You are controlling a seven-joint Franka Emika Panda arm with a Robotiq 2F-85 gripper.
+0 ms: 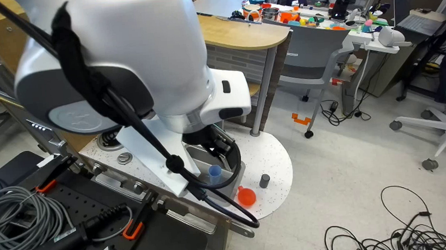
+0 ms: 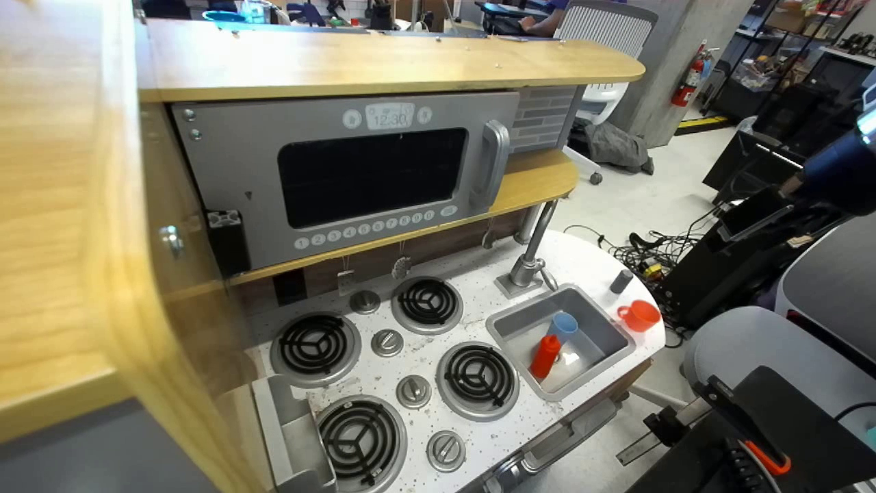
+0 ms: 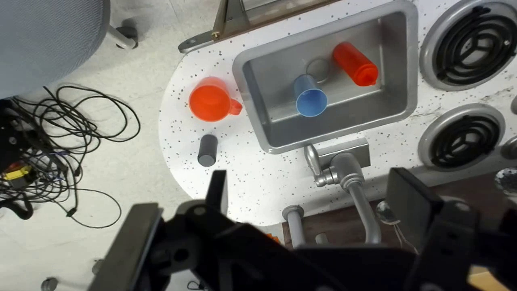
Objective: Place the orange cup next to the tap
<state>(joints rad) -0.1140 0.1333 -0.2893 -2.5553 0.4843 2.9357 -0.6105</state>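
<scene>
Cup (image 2: pixel 642 315) beside sink (image 2: pixel 583 359), tumbler (image 2: pixel 563 327) and bottle (image 2: pixel 545 357) in sink, tap (image 2: pixel 526 269) behind sink

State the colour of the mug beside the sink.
The mug is red-orange, its handle too; the wrist view shows it best.

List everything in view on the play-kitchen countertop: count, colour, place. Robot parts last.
Orange cup: 1, red-orange, beside sink
Cylinder: 1, dark grey, near orange cup
Blue cup: 1, blue, inside sink
Squeeze bottle: 1, red, inside sink
Sink: 1, grey, set into white countertop
Tap: 1, silver, beside sink
Pole: 1, grey, near tap
Burners: 4, black and silver, on countertop
Knobs: 4, grey, among burners
Robot arm: 1, white, above countertop
Gripper: 1, black, open above countertop
</scene>
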